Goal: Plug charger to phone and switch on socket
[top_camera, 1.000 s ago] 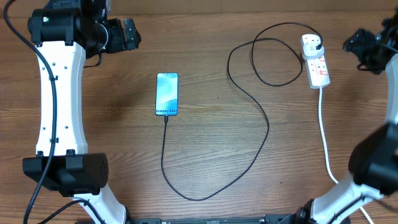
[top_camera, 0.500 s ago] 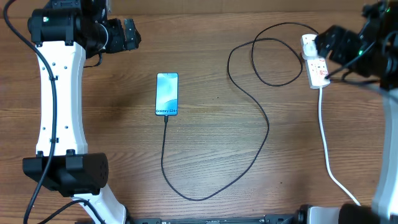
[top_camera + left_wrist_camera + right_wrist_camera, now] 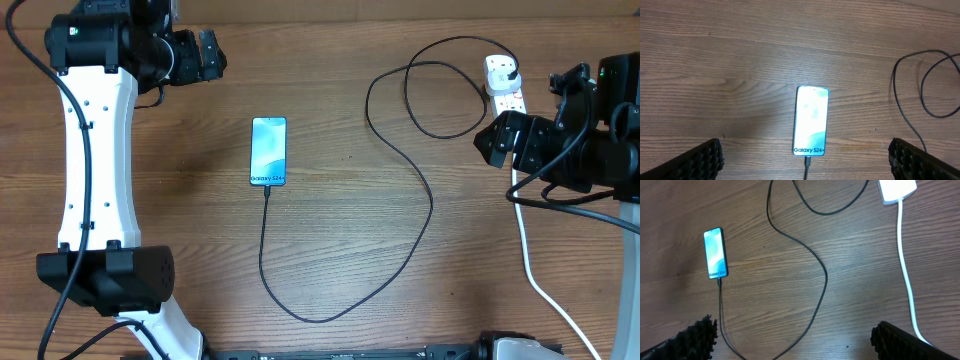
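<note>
Looking down from overhead, you have the phone (image 3: 268,151) lying flat on the wooden table (image 3: 340,60), left of its middle, screen lit and facing up. The charger (image 3: 430,215) meets the phone's near short edge, runs toward the table's near edge, sweeps right in a wide curve and loops once before it reaches the far end of the socket (image 3: 503,88). The socket lies close to the far right corner, and its white cord (image 3: 527,250) trails to the near edge. Your left gripper (image 3: 212,55) hangs by the far left corner, well apart from the phone. Your right gripper (image 3: 525,125) hangs over the socket's near half and hides it, so you cannot tell how the switches stand.

From the left wrist, the two fingers (image 3: 697,161) sit in the bottom corners of the view, spread wide with nothing between them — released. The phone lies straight ahead, upright in the view, with the "Galaxy S24+" line at its near end and the charger's tip touching that edge. Part of the cable loop shows at the right.

From the right wrist, the fingers (image 3: 692,340) are again at the bottom corners, far apart and holding nothing — also released. The phone shows at the left with the charger leaving its near edge. The cable curves across the middle of the table, and only the socket's near end shows at the top right, with the white cord running down from it.
</note>
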Controlling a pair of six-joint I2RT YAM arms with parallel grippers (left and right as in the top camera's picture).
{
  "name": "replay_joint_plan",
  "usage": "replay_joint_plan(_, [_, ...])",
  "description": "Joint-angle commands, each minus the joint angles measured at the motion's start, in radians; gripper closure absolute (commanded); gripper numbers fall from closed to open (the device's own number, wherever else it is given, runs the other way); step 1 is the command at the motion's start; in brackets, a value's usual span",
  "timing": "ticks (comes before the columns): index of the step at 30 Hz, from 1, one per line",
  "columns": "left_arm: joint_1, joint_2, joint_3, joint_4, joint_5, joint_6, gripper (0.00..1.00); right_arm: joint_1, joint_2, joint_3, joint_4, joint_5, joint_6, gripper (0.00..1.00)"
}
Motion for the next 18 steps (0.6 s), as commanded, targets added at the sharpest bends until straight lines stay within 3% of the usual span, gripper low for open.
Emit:
replay_joint_plan(1, [-0.002,-0.024,0.014,-0.003,-0.010,0.023,0.00,0.004,-0.003,0.018,-0.004,0.019,-0.010,0.00])
replay_joint_plan(12, [-0.002,-0.024,0.014,-0.003,-0.010,0.023,0.00,0.004,-0.003,0.017,0.058,0.049,-0.024,0.00])
replay_joint_plan(18, [-0.002,-0.024,0.014,-0.003,-0.010,0.023,0.00,0.009,-0.064,-0.067,0.306,0.078,-0.024,0.00])
